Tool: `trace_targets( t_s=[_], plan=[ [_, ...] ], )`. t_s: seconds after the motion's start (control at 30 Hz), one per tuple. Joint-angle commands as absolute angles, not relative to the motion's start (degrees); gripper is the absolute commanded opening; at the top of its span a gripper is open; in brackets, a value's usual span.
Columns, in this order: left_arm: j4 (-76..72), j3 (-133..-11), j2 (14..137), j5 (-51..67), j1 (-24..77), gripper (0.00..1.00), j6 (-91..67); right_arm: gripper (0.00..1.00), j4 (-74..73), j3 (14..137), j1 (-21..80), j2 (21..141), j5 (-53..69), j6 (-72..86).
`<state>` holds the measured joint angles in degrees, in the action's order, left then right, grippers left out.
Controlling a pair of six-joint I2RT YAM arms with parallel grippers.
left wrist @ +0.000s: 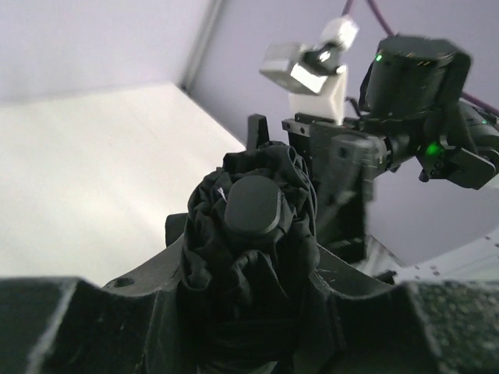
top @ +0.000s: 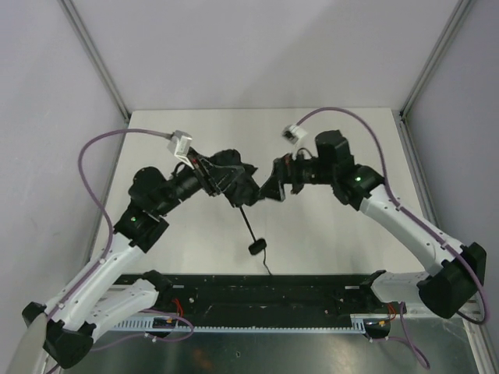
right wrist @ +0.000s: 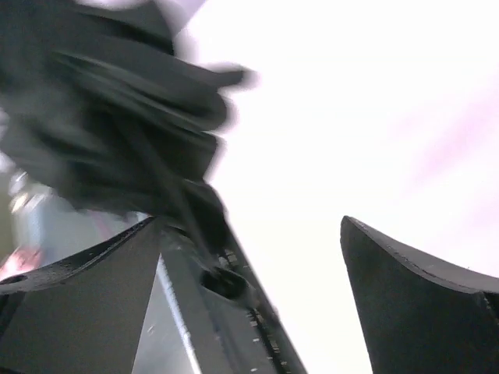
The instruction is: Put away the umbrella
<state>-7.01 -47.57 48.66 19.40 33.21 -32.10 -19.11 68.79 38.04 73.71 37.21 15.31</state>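
The umbrella (top: 234,183) is a crumpled black bundle held above the white table, between the two arms. Its thin shaft hangs down to the small black handle (top: 257,247), with a cord trailing toward the near edge. My left gripper (top: 221,176) is shut on the umbrella. In the left wrist view the bunched fabric and a round cap (left wrist: 253,204) fill the space between the jaws of the left gripper (left wrist: 257,261). My right gripper (top: 276,184) is just right of the bundle, jaws wide apart and empty. In the right wrist view, the umbrella (right wrist: 117,117) is a blur at upper left.
The white table (top: 187,241) is walled on three sides, with metal posts at the back corners. A black rail (top: 265,292) carrying the arm bases runs along the near edge. Purple cables loop over both arms.
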Motion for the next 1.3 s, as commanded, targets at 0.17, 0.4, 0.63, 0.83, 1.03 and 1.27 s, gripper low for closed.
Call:
trace_targets(
  t_s=[0.17,0.4,0.63,0.83,1.03,1.27],
  plan=[
    [-10.1,-56.5,47.8,12.2,35.2,0.18,-4.9,0.99,-29.7,69.2,30.3,63.6,10.5,7.9],
    [-23.8,-45.1,51.6,4.7,41.3,0.18,7.2,0.99,-27.8,61.2,30.2,58.3,12.5,7.6],
    [-48.7,-20.5,57.6,-13.0,52.3,0.15,2.2,0.99,-24.3,53.2,30.1,55.5,15.4,9.2],
    [-57.1,-9.9,61.0,-14.9,53.4,0.17,-7.1,0.99,-24.1,50.4,30.1,54.2,15.4,8.9],
    [-60.1,-5.9,62.2,-13.8,53.4,0.18,-12.6,0.99,-22.4,49.3,30.1,54.4,16.3,9.5],
    [-54.2,-8.1,59.6,-7.9,51.3,0.19,-22.7,0.99,-22.0,49.3,30.0,54.4,17.2,9.7]
  ],
)
